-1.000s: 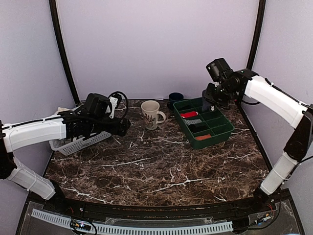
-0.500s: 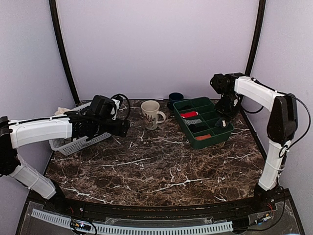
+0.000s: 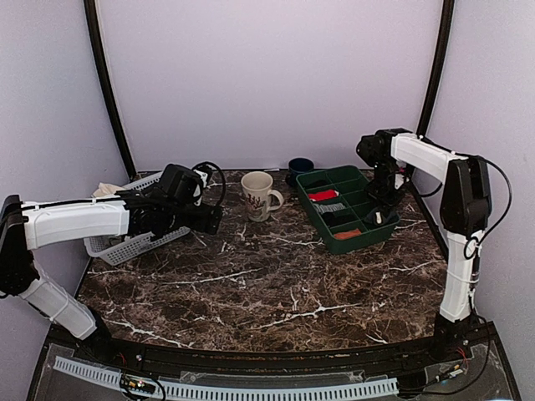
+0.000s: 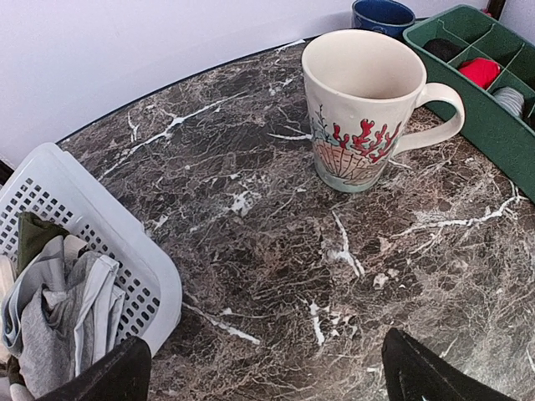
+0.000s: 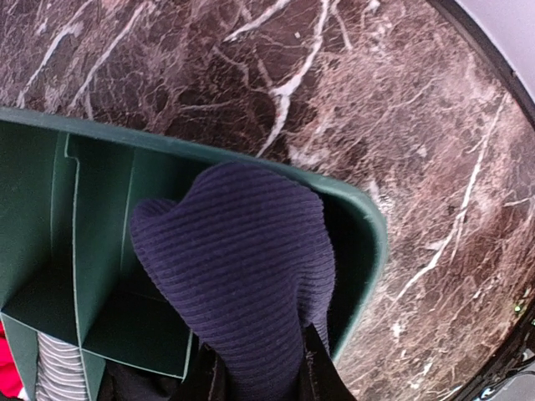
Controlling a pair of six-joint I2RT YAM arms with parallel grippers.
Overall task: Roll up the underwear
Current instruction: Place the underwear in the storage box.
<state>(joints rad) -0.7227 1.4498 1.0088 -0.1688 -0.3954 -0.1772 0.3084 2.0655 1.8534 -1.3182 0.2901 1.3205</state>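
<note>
The underwear (image 5: pixel 242 276) is already a navy ribbed bundle, nipped at one end by the right pincer (image 5: pixel 266 376), which is clenched on it. The rest hangs straight off the tips, so its long axis runs along the pincer's own pointing direction, down into the corner cell of the green tray (image 5: pixel 368 225) just inside the rim. We can't tell whether the bundle's far end touches the cell floor. In the top view the right pincer (image 3: pixel 383 206) sits over the tray's right side and the cloth shows beneath it. The right arm is clearly the one on the job. The left pincer (image 4: pixel 267 372) is spread wide w/ nothing in it, well apart over the tabletop (image 3: pixel 276 284), btwn the white basket (image 4: pixel 109 242) and the mug (image 4: pixel 368 109). Vs a sec ago, the right arm has folded its elbow in and swung the pincer from the tray's far edge to its right-hand cells. The left arm has barely shifted.
</note>
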